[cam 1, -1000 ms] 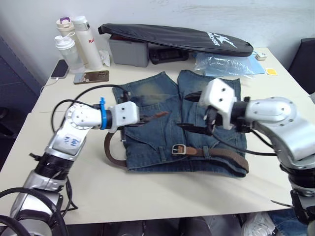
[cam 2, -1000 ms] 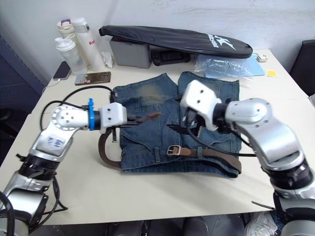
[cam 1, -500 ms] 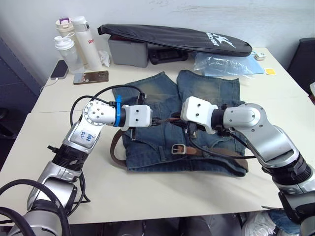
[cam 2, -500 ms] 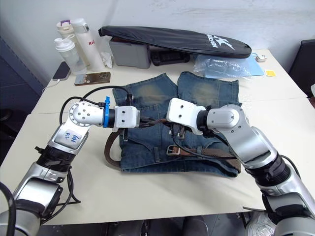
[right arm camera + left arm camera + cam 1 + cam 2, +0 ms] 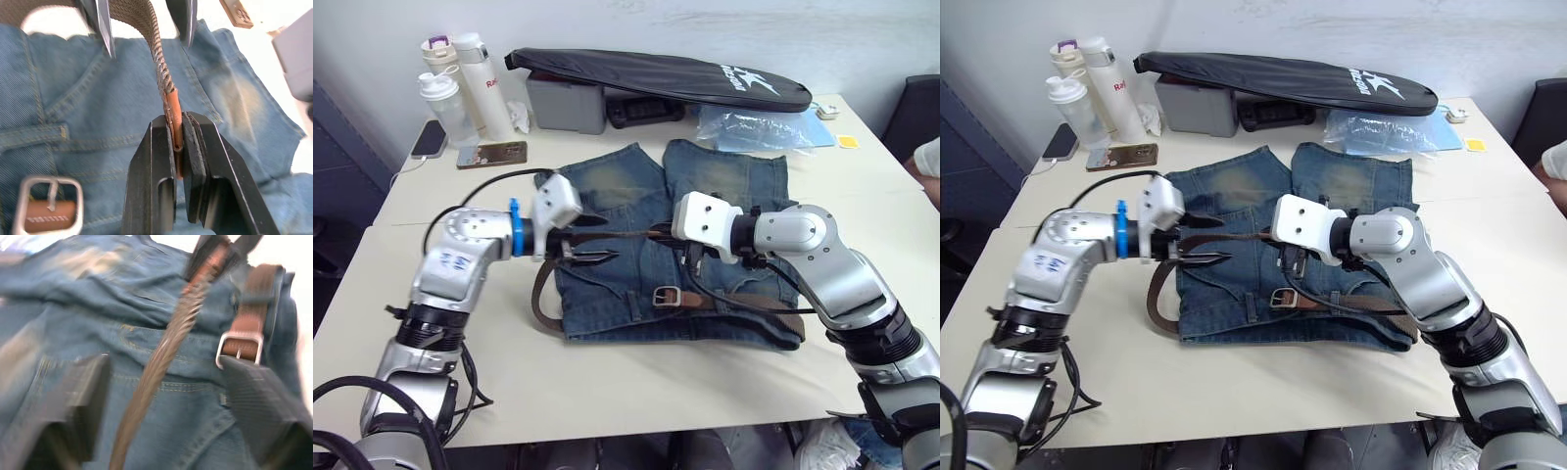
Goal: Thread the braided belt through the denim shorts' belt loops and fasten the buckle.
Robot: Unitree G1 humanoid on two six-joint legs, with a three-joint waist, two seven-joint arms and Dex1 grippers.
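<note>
Head view: denim shorts (image 5: 675, 255) lie flat mid-table, braided belt (image 5: 744, 302) along the waistband, buckle (image 5: 667, 296) unfastened. Left gripper (image 5: 590, 241) spread open, released. Bottles (image 5: 460, 88), phone (image 5: 493, 154), black bag (image 5: 656, 76) sit well behind. Right wrist view: right gripper (image 5: 180, 134) clamps the belt's reddish tip (image 5: 173, 110), likely for feeding to the buckle.

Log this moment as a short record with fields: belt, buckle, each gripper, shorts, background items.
belt: braided belt runs along the waistband, loops off the shorts' left edge, free end lifted across the denim
belt tip: reddish-brown tip pinched between the right gripper's fingers
right gripper: shut on the tip
left gripper: open, fingers either side of the strap, not clamping it
buckle: lying flat on the waistband, unfastened
denim shorts: spread flat on the table
background: black zipped bag, bottles, phone
</note>
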